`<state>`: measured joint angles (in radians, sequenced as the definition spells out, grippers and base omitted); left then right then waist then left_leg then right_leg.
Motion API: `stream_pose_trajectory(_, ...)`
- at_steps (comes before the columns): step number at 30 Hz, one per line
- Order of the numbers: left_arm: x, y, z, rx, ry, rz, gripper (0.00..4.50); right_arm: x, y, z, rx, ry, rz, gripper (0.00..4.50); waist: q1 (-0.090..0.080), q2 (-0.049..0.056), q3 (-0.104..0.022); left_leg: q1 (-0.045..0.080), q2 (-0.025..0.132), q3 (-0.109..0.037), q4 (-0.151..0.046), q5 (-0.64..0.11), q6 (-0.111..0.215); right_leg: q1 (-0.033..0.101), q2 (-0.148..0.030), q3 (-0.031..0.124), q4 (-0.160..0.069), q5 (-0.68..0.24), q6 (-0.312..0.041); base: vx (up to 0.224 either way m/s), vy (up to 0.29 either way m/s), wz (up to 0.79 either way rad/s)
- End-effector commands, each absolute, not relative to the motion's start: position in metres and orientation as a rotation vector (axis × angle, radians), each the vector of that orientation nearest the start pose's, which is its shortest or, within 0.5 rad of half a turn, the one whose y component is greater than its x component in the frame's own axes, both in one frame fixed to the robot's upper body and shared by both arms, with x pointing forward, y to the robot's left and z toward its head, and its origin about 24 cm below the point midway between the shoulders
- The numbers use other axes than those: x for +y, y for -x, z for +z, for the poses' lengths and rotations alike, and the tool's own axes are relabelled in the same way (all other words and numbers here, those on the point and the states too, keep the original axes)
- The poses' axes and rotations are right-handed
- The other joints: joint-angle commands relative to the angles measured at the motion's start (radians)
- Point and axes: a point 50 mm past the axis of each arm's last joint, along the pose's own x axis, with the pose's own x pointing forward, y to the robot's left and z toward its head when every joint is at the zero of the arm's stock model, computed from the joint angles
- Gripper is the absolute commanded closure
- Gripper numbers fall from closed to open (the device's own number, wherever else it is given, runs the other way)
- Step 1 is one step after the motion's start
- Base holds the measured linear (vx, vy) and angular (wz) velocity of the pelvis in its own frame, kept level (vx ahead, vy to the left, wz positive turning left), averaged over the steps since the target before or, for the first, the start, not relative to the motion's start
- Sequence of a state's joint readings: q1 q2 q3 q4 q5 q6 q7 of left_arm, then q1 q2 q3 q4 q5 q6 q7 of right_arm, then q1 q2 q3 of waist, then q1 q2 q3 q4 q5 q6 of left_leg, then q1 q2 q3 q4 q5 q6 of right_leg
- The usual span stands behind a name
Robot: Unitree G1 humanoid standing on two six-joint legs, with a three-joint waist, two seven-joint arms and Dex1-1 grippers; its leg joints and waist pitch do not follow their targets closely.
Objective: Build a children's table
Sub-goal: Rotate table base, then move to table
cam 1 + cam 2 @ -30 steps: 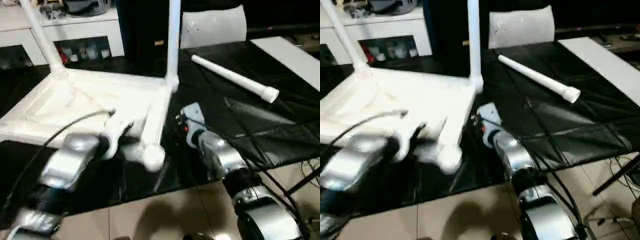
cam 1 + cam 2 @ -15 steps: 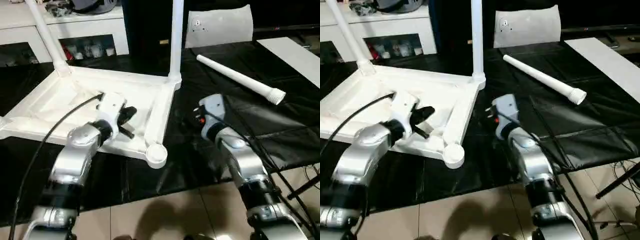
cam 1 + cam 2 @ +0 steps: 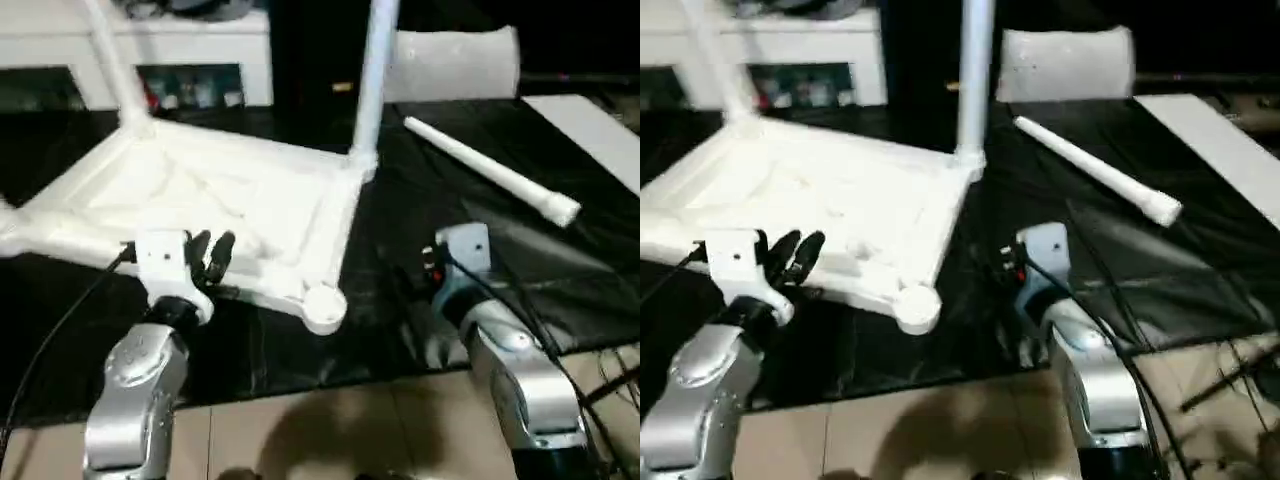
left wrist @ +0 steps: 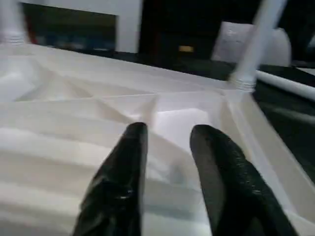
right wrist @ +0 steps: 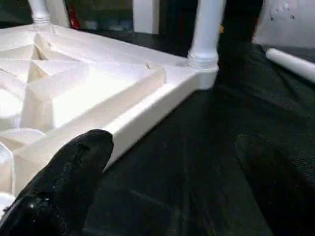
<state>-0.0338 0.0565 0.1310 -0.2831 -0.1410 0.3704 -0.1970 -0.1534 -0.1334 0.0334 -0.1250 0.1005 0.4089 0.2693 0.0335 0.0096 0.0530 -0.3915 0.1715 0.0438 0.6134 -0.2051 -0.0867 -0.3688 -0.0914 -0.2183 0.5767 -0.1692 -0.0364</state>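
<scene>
Left eye view: the small all-white plastic children's table (image 3: 215,205) lies upside down on the large black-covered desk (image 3: 470,215), ribbed underside up; two long tapered legs stand in the far corner sockets, one at the far left (image 3: 108,55) and one at the far right (image 3: 372,85). The near right round socket (image 3: 324,306) is empty, and a loose white tubular leg (image 3: 490,170) lies on the desk, well apart to the right. The left gripper (image 3: 208,256) hovers at the table's near rim, jaws apart and holding nothing. Right eye view: the right gripper (image 3: 1038,258) hovers above the black cover just beside the table's right edge. Left wrist view: two black fingers (image 4: 128,167) stand parted over the white ribs, gripping nothing. Right wrist view: the jaws are wide apart and empty, facing the rim and the fitted corner leg (image 5: 205,29). Judged progress: about three quarters done; the remaining socket awaits its leg.
</scene>
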Motion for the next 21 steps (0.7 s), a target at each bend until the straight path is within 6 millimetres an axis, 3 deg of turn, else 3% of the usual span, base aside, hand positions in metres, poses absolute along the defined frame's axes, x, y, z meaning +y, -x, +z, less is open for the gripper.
stream_pose_trajectory(1, 0.169, -0.254, 0.087, 0.027, 0.067, -0.117, 2.51, -0.144, -0.275, 0.078, 0.109, 0.088, 0.347, 0.00, -0.013, 0.029, -0.038, -0.015, 0.086, -0.109, -0.159, -0.561, 0.029, 0.064, -0.029, 0.073, 0.009, -0.252, -0.064, 0.003, -0.034, 0.49)
stream_pose_trajectory(2, 0.169, -0.254, 0.087, 0.029, 0.059, -0.122, 2.43, -0.144, -0.274, 0.078, 0.108, 0.082, 0.355, 0.00, -0.018, 0.028, -0.037, 0.000, 0.093, -0.135, -0.168, -0.584, 0.034, 0.054, -0.018, 0.082, 0.025, -0.232, -0.091, 0.031, -0.068, 0.53)
stream_pose_trajectory(3, 0.168, -0.253, 0.086, 0.032, 0.057, -0.124, 2.36, -0.144, -0.272, 0.078, 0.111, 0.044, 0.356, 0.00, -0.022, 0.022, -0.035, 0.025, 0.088, -0.166, -0.168, -0.559, 0.069, 0.035, -0.012, 0.099, 0.033, -0.224, -0.170, 0.076, -0.105, 0.59)
stream_pose_trajectory(4, 0.167, -0.253, 0.086, 0.035, 0.059, -0.126, 2.30, -0.144, -0.271, 0.079, 0.104, 0.037, 0.358, 0.00, -0.022, 0.016, -0.033, 0.009, 0.058, -0.172, -0.161, -0.499, 0.103, 0.042, -0.016, 0.115, 0.029, -0.246, -0.255, 0.076, -0.105, 0.59)
stream_pose_trajectory(5, 0.167, -0.252, 0.086, 0.036, 0.061, -0.125, 2.24, -0.146, -0.270, 0.079, 0.106, 0.046, 0.355, 0.00, -0.016, 0.012, -0.032, -0.003, 0.032, -0.161, -0.150, -0.467, 0.104, 0.046, -0.020, 0.121, 0.012, -0.273, -0.297, 0.049, -0.154, 0.63)
stream_pose_trajectory(6, 0.166, -0.252, 0.086, 0.037, 0.061, -0.123, 2.12, -0.146, -0.269, 0.079, 0.109, 0.055, 0.353, 0.00, -0.006, -0.004, -0.038, -0.036, -0.015, -0.130, -0.102, -0.399, 0.072, 0.065, -0.047, 0.118, -0.033, -0.401, -0.350, 0.013, -0.187, 0.53)
stream_pose_trajectory(7, 0.166, -0.251, 0.085, 0.039, 0.060, -0.121, 2.00, -0.148, -0.267, 0.078, 0.114, 0.033, 0.340, 0.00, 0.013, -0.031, -0.053, -0.043, -0.050, -0.046, 0.038, -0.282, 0.053, 0.075, -0.114, 0.096, -0.115, -0.585, -0.365, 0.013, -0.187, 0.53)
stream_pose_trajectory(8, 0.166, -0.251, 0.085, 0.041, 0.059, -0.120, 1.91, -0.149, -0.267, 0.078, 0.116, 0.029, 0.332, 0.00, 0.021, -0.043, -0.056, -0.042, -0.052, 0.025, 0.142, -0.185, 0.072, 0.075, -0.152, 0.067, -0.149, -0.622, -0.350, 0.019, -0.194, 0.42)
stream_pose_trajectory(9, 0.166, -0.250, 0.084, 0.045, 0.056, -0.118, 1.86, -0.151, -0.267, 0.078, 0.120, 0.021, 0.311, 0.00, 0.044, -0.029, -0.041, -0.032, -0.026, 0.080, 0.162, -0.149, 0.119, 0.064, -0.156, 0.068, -0.148, -0.567, -0.311, 0.014, -0.170, 0.44)
stream_pose_trajectory(10, 0.166, -0.250, 0.084, 0.047, 0.054, -0.118, 1.79, -0.152, -0.267, 0.077, 0.122, 0.021, 0.299, 0.00, 0.036, -0.021, -0.028, -0.031, 0.015, 0.089, 0.138, -0.128, 0.147, 0.071, -0.157, 0.005, -0.147, -0.522, -0.210, 0.014, -0.170, 0.44)
stream_pose_trajectory(11, 0.165, -0.249, 0.084, 0.048, 0.055, -0.119, 1.68, -0.152, -0.267, 0.077, 0.126, 0.034, 0.296, 0.00, 0.042, -0.004, -0.038, -0.005, 0.029, 0.087, 0.093, -0.142, 0.159, 0.083, -0.137, -0.007, -0.140, -0.487, -0.175, 0.025, -0.136, 0.53)
stream_pose_trajectory(12, 0.165, -0.249, 0.084, 0.049, 0.054, -0.120, 1.56, -0.152, -0.267, 0.077, 0.131, 0.043, 0.287, 0.00, 0.027, 0.029, -0.056, 0.033, 0.112, 0.024, -0.005, -0.160, 0.184, 0.102, -0.075, -0.034, -0.100, -0.337, -0.078, 0.030, -0.133, 0.62)
stream_pose_trajectory(13, 0.164, -0.249, 0.083, 0.050, 0.053, -0.126, 1.47, -0.153, -0.267, 0.076, 0.154, 0.033, 0.270, 0.00, -0.017, 0.037, -0.066, 0.074, 0.267, -0.135, -0.102, -0.123, 0.332, -0.004, -0.002, 0.044, 0.135, -0.251, -0.007, 0.030, -0.133, 0.62)
stream_pose_trajectory(14, 0.164, -0.249, 0.083, 0.051, 0.053, -0.129, 1.47, -0.153, -0.266, 0.074, 0.179, 0.018, 0.264, 0.00, -0.029, 0.026, -0.066, 0.098, 0.247, -0.145, -0.084, -0.037, 0.388, -0.058, 0.004, 0.086, 0.169, -0.289, -0.020, 0.032, -0.134, 0.61)
stream_pose_trajectory(15, 0.164, -0.249, 0.083, 0.052, 0.052, -0.131, 1.33, -0.153, -0.266, 0.073, 0.202, 0.002, 0.258, 0.00, -0.031, 0.021, -0.065, 0.097, 0.191, -0.141, -0.060, 0.123, 0.496, -0.087, 0.006, 0.147, 0.195, -0.259, -0.068, 0.035, -0.148, 0.53)
stream_pose_trajectory(16, 0.164, -0.249, 0.083, 0.053, 0.052, -0.132, 1.24, -0.153, -0.265, 0.072, 0.207, 0.002, 0.258, 0.00, -0.014, 0.021, -0.060, 0.084, 0.145, -0.129, -0.058, 0.261, 0.571, -0.087, 0.005, 0.183, 0.174, -0.217, -0.108, 0.035, -0.148, 0.53)
stream_pose_trajectory(17, 0.164, -0.249, 0.083, 0.053, 0.053, -0.132, 1.24, -0.153, -0.265, 0.072, 0.209, 0.004, 0.259, 0.00, -0.021, 0.007, -0.067, 0.076, 0.106, -0.126, -0.050, 0.306, 0.579, -0.073, 0.003, 0.200, 0.144, -0.161, -0.156, 0.010, -0.199, 0.49)
stream_pose_trajectory(18, 0.163, -0.249, 0.083, 0.052, 0.053, -0.133, 1.11, -0.153, -0.264, 0.072, 0.210, 0.013, 0.267, 0.00, -0.013, -0.005, -0.068, 0.081, 0.072, -0.062, -0.021, 0.264, 0.532, -0.052, -0.016, 0.222, 0.071, -0.037, -0.335, -0.010, -0.254, 0.37)
stream_pose_trajectory(19, 0.163, -0.249, 0.083, 0.053, 0.054, -0.135, 1.02, -0.153, -0.263, 0.071, 0.214, 0.015, 0.273, 0.00, 0.017, -0.057, -0.057, -0.035, -0.078, 0.053, 0.119, 0.050, 0.426, 0.046, -0.036, 0.259, -0.035, 0.074, -0.521, -0.010, -0.254, 0.37)
stream_pose_trajectory(20, 0.163, -0.249, 0.082, 0.055, 0.054, -0.137, 1.02, -0.152, -0.262, 0.071, 0.217, 0.016, 0.276, 0.00, 0.038, -0.074, -0.065, -0.046, -0.090, 0.090, 0.194, -0.101, 0.337, 0.067, -0.048, 0.263, -0.053, 0.021, -0.541, 0.017, -0.278, 0.18)
stream_pose_trajectory(21, 0.162, -0.248, 0.082, 0.059, 0.045, -0.143, 0.83, -0.151, -0.262, 0.070, 0.220, 0.016, 0.283, 0.00, 0.046, -0.074, -0.052, -0.060, -0.081, 0.091, 0.208, -0.175, 0.186, 0.076, -0.050, 0.262, -0.047, -0.022, -0.477, 0.009, -0.245, -0.05)
